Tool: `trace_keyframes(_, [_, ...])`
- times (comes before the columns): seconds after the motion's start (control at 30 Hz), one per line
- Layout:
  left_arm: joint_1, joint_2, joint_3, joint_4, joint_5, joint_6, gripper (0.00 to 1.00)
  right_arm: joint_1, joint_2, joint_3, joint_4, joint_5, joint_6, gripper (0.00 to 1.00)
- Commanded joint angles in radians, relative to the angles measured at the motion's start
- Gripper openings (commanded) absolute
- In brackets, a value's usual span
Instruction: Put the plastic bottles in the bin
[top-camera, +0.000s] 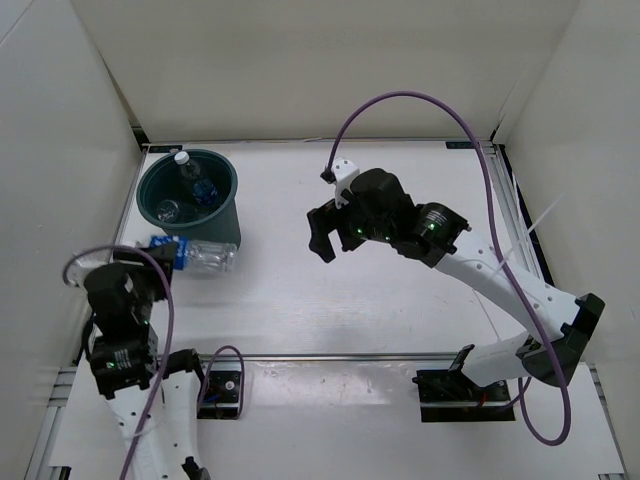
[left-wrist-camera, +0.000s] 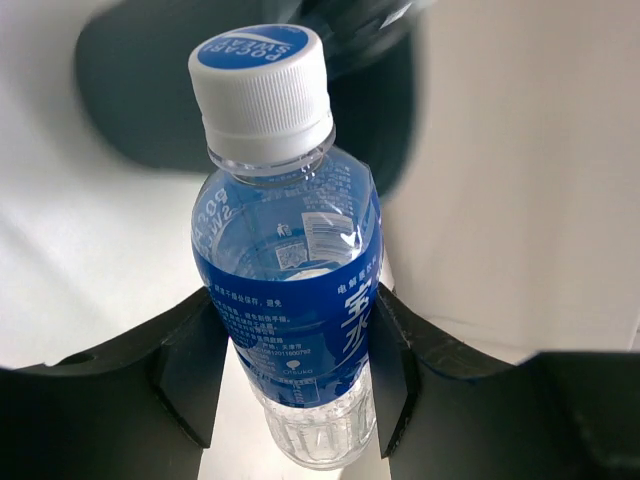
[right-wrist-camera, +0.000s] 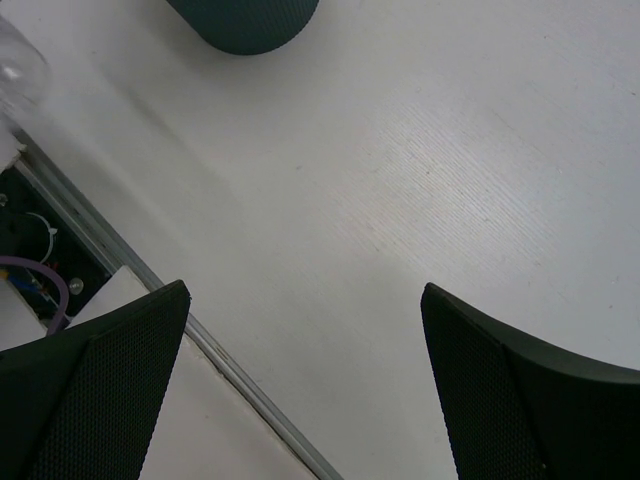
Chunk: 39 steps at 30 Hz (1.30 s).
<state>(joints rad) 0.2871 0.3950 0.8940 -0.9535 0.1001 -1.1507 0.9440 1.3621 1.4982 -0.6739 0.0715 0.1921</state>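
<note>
Left gripper (left-wrist-camera: 290, 385) clamping clear blue-labelled plastic bottle (left-wrist-camera: 292, 270), six o'clock of round teal-grey plastic bin (top-camera: 228, 222); right gripper (right-wrist-camera: 300, 380) fingers spread apart.

Colour reference:

- Worktop (top-camera: 350, 300): plain white; a fine streaked grain shows in the right wrist view.
- Bin (top-camera: 226, 224), upper left of the top view: uniform dark teal-grey, no pattern.
- Blue-label bottle (left-wrist-camera: 290, 300): clear body; deep blue label with white print and a small white barcode panel; white ribbed cap topped by a blue disc with white lettering.
- White-capped bottle (top-camera: 182, 158), inside the bin: clear body, white cap.
- Second blue-label bottle (top-camera: 205, 190), inside the bin: clear with blue.
- Left jaws: plain black.
- Right jaws: black with a fine dotted mesh pattern.
- Cables (top-camera: 400, 98): purple.
- Right arm (top-camera: 500, 290): white links, black joints, small green lights.
</note>
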Motion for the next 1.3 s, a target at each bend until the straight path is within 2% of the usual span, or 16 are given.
trace_keyframes(0.0, [0.007,0.154,0.198,-0.009,-0.115,0.152,0.57,-0.004,0.011,0.053,0.043,-0.024,0.013,1.00])
trace_keyframes(0.17, [0.007,0.339,0.312,0.238,-0.218,0.269,0.57,-0.004,0.011,0.053,0.043,-0.024,0.023,1.00])
trace_keyframes(0.2, [0.007,0.425,0.350,0.280,-0.250,0.279,0.59,-0.013,0.020,0.062,0.043,-0.024,0.023,1.00])
trace_keyframes(0.23, [0.007,0.467,0.371,0.280,-0.275,0.295,0.63,-0.013,0.020,0.062,0.043,-0.033,0.023,1.00])
trace_keyframes(0.43, [-0.081,0.665,0.418,0.389,-0.482,0.410,0.68,-0.013,0.029,0.096,0.034,-0.021,0.023,1.00])
trace_keyframes(0.53, [-0.134,0.706,0.418,0.404,-0.542,0.434,0.87,-0.022,0.029,0.096,0.025,-0.021,0.033,1.00])
trace_keyframes(0.6, [-0.190,0.717,0.471,0.404,-0.595,0.447,1.00,-0.022,0.029,0.105,0.001,-0.009,0.046,1.00])
trace_keyframes(0.73, [-0.270,0.717,0.604,0.404,-0.596,0.525,1.00,-0.046,0.052,0.125,-0.055,0.013,0.107,1.00])
trace_keyframes(0.83, [-0.307,0.655,0.637,0.404,-0.596,0.595,1.00,-0.089,0.095,0.161,-0.117,0.013,0.151,1.00])
trace_keyframes(0.93, [-0.316,0.563,0.536,0.404,-0.583,0.623,1.00,-0.140,0.169,0.267,-0.229,-0.004,0.205,1.00])
trace_keyframes(1.0, [-0.316,0.444,0.387,0.375,-0.592,0.623,1.00,-0.172,0.213,0.328,-0.274,-0.013,0.234,1.00])
trace_keyframes(1.13, [-0.316,0.259,0.179,0.245,-0.650,0.623,1.00,-0.192,0.213,0.329,-0.285,-0.013,0.237,1.00])
trace_keyframes(1.27, [-0.316,0.188,0.082,0.167,-0.762,0.637,1.00,-0.202,0.204,0.329,-0.276,0.059,0.216,1.00])
